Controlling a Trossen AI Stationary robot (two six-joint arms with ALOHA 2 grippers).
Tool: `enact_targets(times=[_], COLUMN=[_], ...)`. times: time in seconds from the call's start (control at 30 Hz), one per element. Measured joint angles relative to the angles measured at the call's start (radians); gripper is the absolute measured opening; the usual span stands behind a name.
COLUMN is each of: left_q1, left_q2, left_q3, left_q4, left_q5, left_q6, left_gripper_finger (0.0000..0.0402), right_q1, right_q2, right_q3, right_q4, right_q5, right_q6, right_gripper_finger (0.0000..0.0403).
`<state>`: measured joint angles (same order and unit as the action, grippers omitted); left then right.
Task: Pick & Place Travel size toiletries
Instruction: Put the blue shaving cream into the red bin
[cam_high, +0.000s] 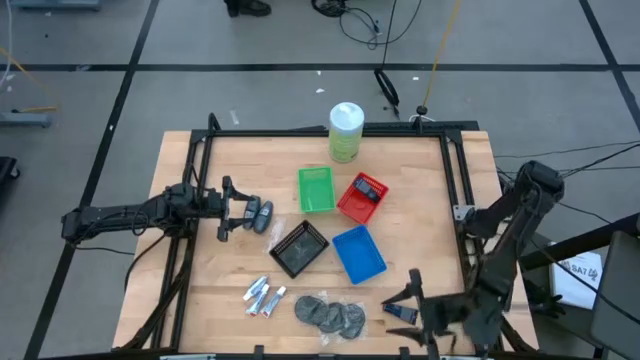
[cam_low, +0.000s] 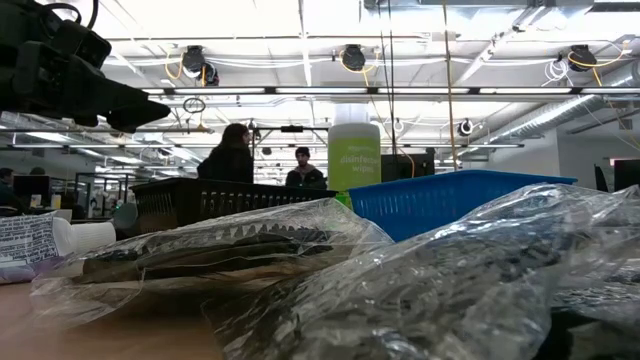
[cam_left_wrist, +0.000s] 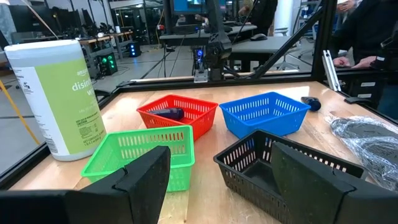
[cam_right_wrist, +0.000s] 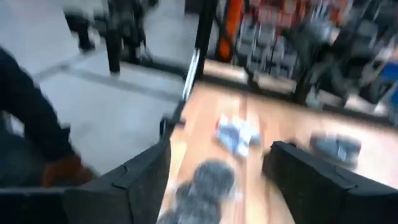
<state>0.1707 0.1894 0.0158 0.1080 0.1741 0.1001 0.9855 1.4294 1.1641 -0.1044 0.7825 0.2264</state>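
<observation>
Currently my right gripper hangs with its fingers spread wide and nothing between them, high above the table's near edge, with a navy flat pack directly beneath its tips and the grey round discs just beyond, toward the other arm. My left gripper waits, fingers apart, just short of the dark grey oval bottles. The wooden table is level and bare around the pack; the blue tray stands near, giving adequate clearance.

Four trays cluster mid-desk, the canister behind them. The bottles lie left of the trays, the tubes and discs in front, the discs right of the tubes.
</observation>
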Motion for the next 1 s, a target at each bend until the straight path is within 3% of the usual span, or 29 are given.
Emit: enact_targets(times=[0.17, 0.4, 0.7, 1.0], left_q1=[0.000, 0.000, 0.000, 0.000], left_q2=[0.000, 0.000, 0.000, 0.000], left_q3=[0.000, 0.000, 0.000, 0.000], left_q4=[-0.001, 0.000, -0.001, 0.000], left_q5=[0.000, 0.000, 0.000, 0.000], left_q6=[0.000, 0.000, 0.000, 0.000], left_gripper_finger=[0.0273, 0.0273, 0.0274, 0.0274], right_q1=[-0.018, -0.056, -0.090, -0.092], right_q2=[0.113, 0.223, 0.374, 0.418], right_q3=[0.146, 0.146, 0.146, 0.116], right_q4=[-0.382, -0.606, -0.650, -0.655], right_q5=[-0.069, -0.274, -0.448, -0.499], right_q6=[0.387, 0.778, 0.838, 0.877], right_gripper_finger=[0.0278, 0.0268, 0.0267, 0.0267])
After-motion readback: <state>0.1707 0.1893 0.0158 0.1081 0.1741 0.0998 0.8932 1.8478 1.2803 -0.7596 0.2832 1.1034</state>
